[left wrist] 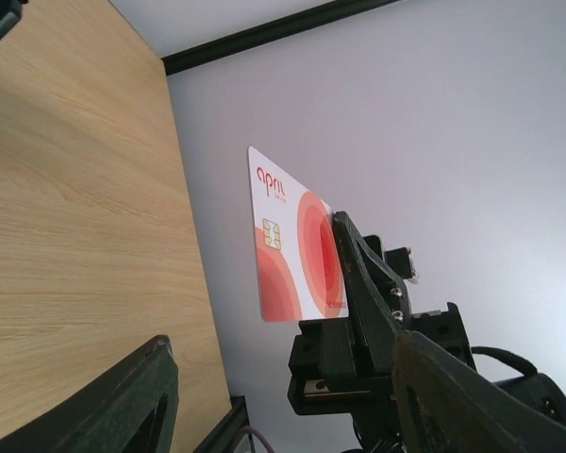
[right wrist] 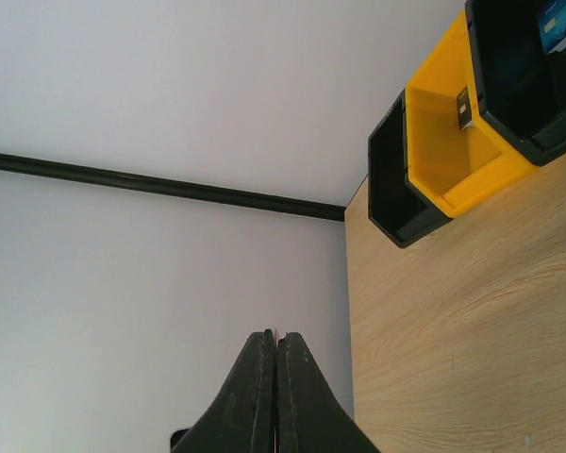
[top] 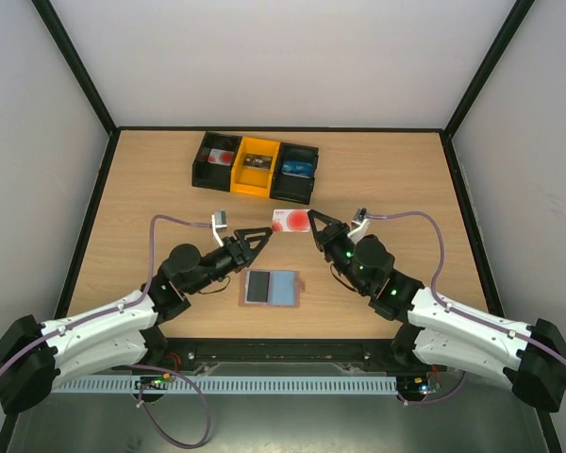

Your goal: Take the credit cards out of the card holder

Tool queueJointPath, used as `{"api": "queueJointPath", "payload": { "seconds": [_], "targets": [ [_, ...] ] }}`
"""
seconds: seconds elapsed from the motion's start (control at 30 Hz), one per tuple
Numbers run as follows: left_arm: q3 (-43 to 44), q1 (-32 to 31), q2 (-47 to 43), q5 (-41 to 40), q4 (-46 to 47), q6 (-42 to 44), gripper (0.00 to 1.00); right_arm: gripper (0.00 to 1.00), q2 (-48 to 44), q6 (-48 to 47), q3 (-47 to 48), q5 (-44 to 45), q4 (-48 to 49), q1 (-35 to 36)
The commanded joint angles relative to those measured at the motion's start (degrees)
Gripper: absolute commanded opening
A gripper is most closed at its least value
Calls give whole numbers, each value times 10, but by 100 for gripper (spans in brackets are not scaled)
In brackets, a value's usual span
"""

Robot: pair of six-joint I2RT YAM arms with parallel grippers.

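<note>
Right gripper [top: 314, 227] is pinched tight on one end of the reddish card [left wrist: 288, 236], lifted just beyond the holder [top: 272, 287] lying on the table, left gripper [top: 262, 242] spread wide nearby: light, stiff, slick plastic by my reckoning, best gripped flat-faced near an edge.

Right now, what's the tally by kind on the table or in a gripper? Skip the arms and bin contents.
Black bins: 2
Orange bin: 1
Holder: 1
Red card: 1, pinched in the right gripper
Total: 5
</note>
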Motion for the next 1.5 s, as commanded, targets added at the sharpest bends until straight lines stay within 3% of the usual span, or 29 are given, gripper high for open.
{"api": "queueJointPath", "payload": {
  "seconds": [0.0, 0.27, 0.43, 0.67, 1.03, 1.2, 1.3, 1.47],
  "targets": [
    [-1, 6, 11, 32, 57, -11, 61, 2, -17, 17, -7, 8, 13, -1],
    [5, 11, 32, 53, 70, -18, 43, 2, -21, 20, -8, 7, 6, -1],
    [3, 13, 43, 64, 84, -21, 42, 2, -25, 20, -11, 1, 5, -1],
    [0, 18, 42, 61, 92, -21, 33, 2, -27, 39, -29, -27, 17, -1],
    [0, 21, 36, 60, 78, -9, 3, 2, -32, 47, -43, -30, 18, -1],
    [-1, 27, 25, 59, 55, 14, 3, 2, -35, 38, -48, -36, 11, 0],
    [-1, 33, 6, 57, 28, 35, 3, 10, -47, 16, -53, -44, 3, -1],
    [3, 64, -37, 66, -57, 75, 3, 41, -90, -29, -75, -51, -23, -1]
  ]
}}
